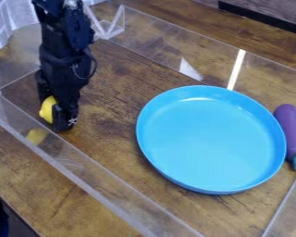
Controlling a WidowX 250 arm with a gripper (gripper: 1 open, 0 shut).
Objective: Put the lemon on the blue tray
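The small yellow lemon lies on the wooden table at the left. My black gripper points almost straight down over it, and its fingers close against the lemon's sides, covering its right half. The lemon is still down at table level. The big blue tray lies empty to the right of centre, well apart from the gripper.
A purple eggplant lies just past the tray's right rim. Clear plastic walls fence the work area along the front left and the back. A clear stand is behind the arm.
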